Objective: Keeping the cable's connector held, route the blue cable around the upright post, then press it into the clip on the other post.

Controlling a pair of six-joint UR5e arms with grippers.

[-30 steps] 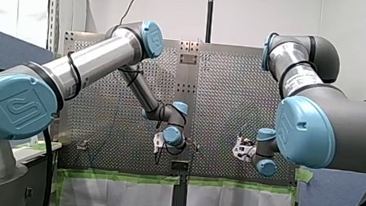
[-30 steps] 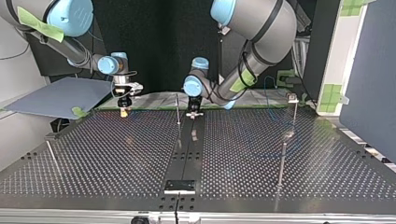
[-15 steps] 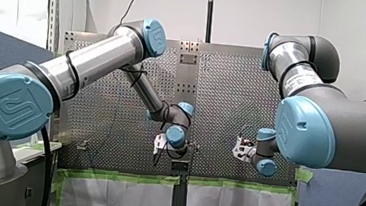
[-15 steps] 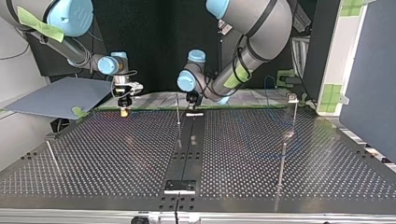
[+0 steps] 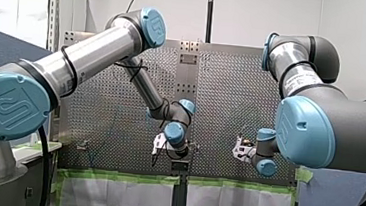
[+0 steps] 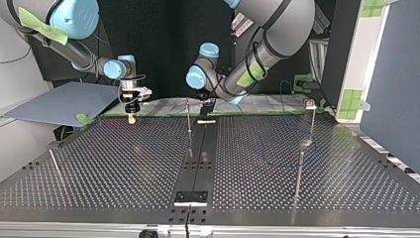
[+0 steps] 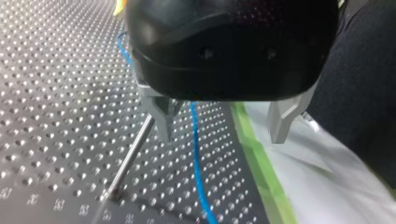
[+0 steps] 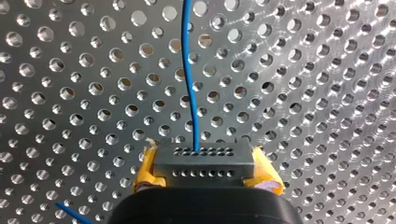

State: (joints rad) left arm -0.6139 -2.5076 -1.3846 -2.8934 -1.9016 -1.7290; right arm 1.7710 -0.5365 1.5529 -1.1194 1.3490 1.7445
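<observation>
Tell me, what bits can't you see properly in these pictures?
- Left wrist view: the upright post has its top hidden behind a finger of my left gripper. The blue cable vanishes under the gripper's black body.
- Right wrist view: the cable leaves the connector and is cut off by the edge.
- Top view: the far post's top piece is too small to make out.

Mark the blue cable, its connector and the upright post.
blue cable (image 8: 188, 74), right wrist view, middle of its visible run.
connector (image 8: 204, 163), right wrist view, holed front face.
upright post (image 7: 131, 154), left wrist view, mid-shaft.
</observation>
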